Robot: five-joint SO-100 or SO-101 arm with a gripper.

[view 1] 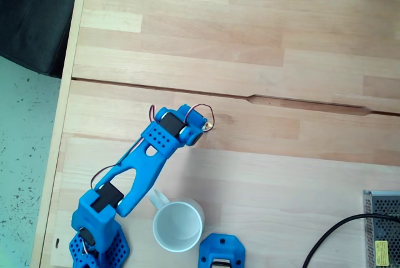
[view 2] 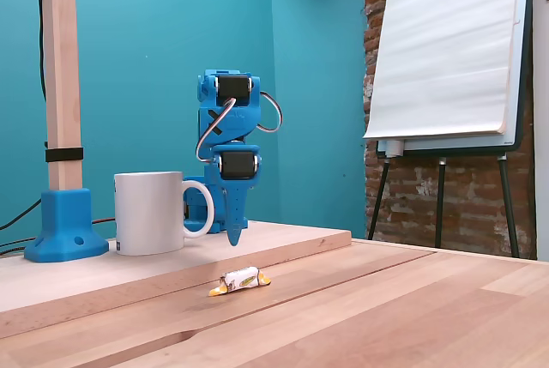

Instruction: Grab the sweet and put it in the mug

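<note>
- The blue hand [view 2: 233, 238] is pointing down just above the sweet [view 2: 239, 280]; whether it is open cannot be told.
- The sweet is lying on the wooden table [view 2: 412, 308], ungrasped.
- The white mug [view 2: 153, 212] is standing upright behind, near the arm's base.
- Lowering straight, straddling the wrapper's middle, seems best.

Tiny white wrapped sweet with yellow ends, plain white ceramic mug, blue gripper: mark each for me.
Sweet [view 2: 241, 280], low fixed view, middle of wrapper.
Mug [view 1: 163, 200], top-down fixed view, loop handle.
Gripper [view 2: 235, 239], low fixed view, pointed fingertips above the sweet.
</note>
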